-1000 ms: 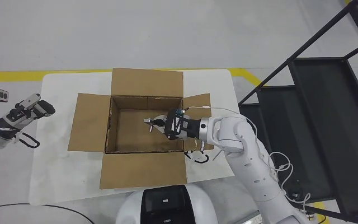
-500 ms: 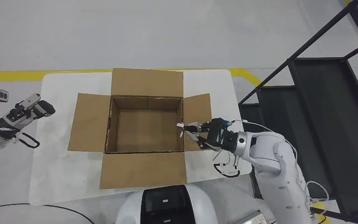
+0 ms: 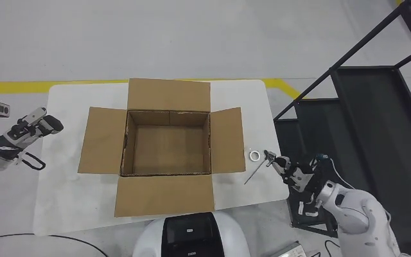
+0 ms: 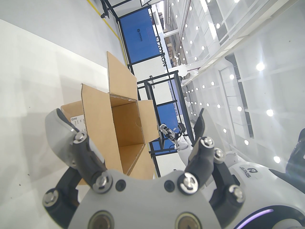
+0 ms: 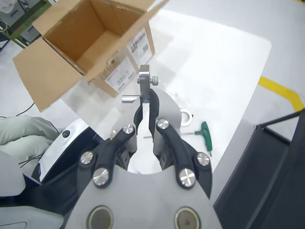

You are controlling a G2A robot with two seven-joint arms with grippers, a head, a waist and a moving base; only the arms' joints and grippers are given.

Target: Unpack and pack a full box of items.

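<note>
An open cardboard box [image 3: 169, 96] stands mid-table with all flaps folded out, and its floor looks bare. My right gripper [image 3: 276, 159] hangs over the table's right edge, well clear of the box. In the right wrist view, the right gripper [image 5: 145, 101] is shut on a small metal bracket [image 5: 144, 82] with a screw through it. Below it on the table lie a white ring [image 5: 187, 117] and a green-handled hex key [image 5: 205, 136]. My left gripper [image 3: 35, 125] sits off the table's left side, its jaws wide open and holding nothing, facing the box [image 4: 124, 120].
The white table [image 3: 64, 193] has free surface left and right of the box. A black metal stair frame [image 3: 359, 109] stands close to the table's right side, beside my right arm. A yellow floor line [image 3: 282, 85] runs behind the table.
My right gripper has come out of the box and travelled right, past the right flap to the table's right edge, with the metal bracket in it. The left arm has kept still.
</note>
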